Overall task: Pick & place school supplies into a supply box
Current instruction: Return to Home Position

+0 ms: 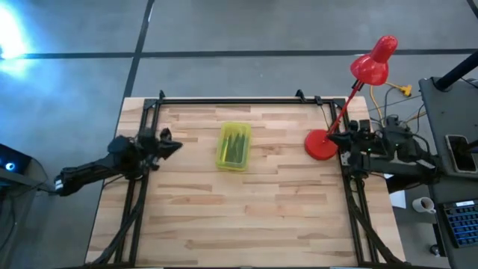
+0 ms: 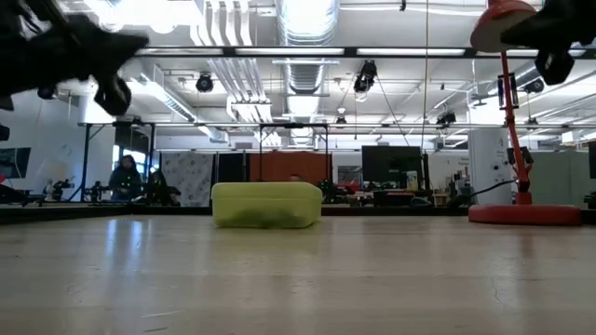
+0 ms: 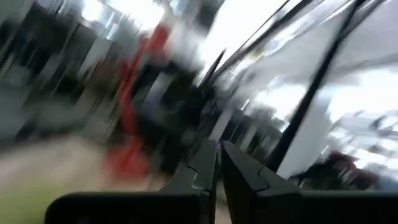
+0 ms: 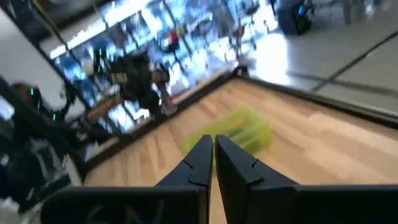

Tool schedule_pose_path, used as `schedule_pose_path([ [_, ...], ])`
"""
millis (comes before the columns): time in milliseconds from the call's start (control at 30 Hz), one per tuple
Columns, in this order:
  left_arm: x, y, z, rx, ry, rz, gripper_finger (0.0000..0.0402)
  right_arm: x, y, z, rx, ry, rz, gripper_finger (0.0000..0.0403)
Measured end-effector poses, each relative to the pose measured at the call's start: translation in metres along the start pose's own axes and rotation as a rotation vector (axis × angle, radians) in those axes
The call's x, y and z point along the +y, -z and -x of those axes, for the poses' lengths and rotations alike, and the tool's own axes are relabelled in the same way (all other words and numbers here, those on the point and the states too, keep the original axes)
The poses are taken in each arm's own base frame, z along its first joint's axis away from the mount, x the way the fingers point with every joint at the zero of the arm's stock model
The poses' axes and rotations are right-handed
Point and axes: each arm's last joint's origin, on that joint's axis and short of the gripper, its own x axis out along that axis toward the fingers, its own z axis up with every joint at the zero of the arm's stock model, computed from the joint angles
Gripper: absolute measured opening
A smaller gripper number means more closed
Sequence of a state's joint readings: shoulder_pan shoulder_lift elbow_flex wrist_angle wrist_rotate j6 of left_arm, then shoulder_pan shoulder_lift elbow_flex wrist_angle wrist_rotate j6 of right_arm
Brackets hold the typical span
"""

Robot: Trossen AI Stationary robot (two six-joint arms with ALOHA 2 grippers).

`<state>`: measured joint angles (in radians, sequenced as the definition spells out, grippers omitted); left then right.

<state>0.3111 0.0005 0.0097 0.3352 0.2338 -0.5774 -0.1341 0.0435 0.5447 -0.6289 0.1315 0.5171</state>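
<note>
Lid down on the supply box [image 1: 233,146], which lies on the surface [image 1: 261,217] roughly midway between my two arms, a little toward the far edge. Through the translucent plastic I make out long dark shapes, the school supplies [image 1: 234,149] by my reckoning, though I can't tell one from another. No pen or scissors shows outside the box.

My left tool [image 1: 170,143] hangs off to the left of the box, well apart from it and up off the wood. Its fingers are together with nothing between them, and the left wrist view says the same. My right tool [image 1: 336,138] is out at the right side, just beside the round base of the red lamp [image 1: 321,146]. From the right wrist view its fingers are pressed together and empty, with the box lying out ahead of them.

So I judge the packing and closing finished, and the step in hand is going home. What comes next asks for little:

- Fold each arm back to its rest pose.
- Keep both tools raised so neither sweeps the box.
- On the right, mind the lamp's base and stem, the only things close enough to clip.

Nothing needs gripping, so both tools can travel as they are
</note>
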Motion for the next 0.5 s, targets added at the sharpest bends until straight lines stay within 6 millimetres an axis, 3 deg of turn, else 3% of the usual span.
schedule_pose_path([
  [100,0.008,0.011,0.001,0.113,-0.079,0.034,0.0006,-0.006,0.01,-0.003,-0.02,0.017,-0.004,0.0013],
  [200,0.009,0.012,0.0,0.121,-0.088,0.035,0.0006,-0.011,0.02,-0.015,0.004,0.035,-0.001,0.0013],
  [367,0.008,0.006,0.001,0.063,-0.081,0.013,0.0006,-0.008,0.02,-0.033,-0.229,-0.096,-0.033,0.0013],
  [500,0.008,0.005,0.001,0.051,-0.08,0.009,0.0006,-0.017,0.04,-0.049,-0.192,-0.087,-0.028,0.0013],
])
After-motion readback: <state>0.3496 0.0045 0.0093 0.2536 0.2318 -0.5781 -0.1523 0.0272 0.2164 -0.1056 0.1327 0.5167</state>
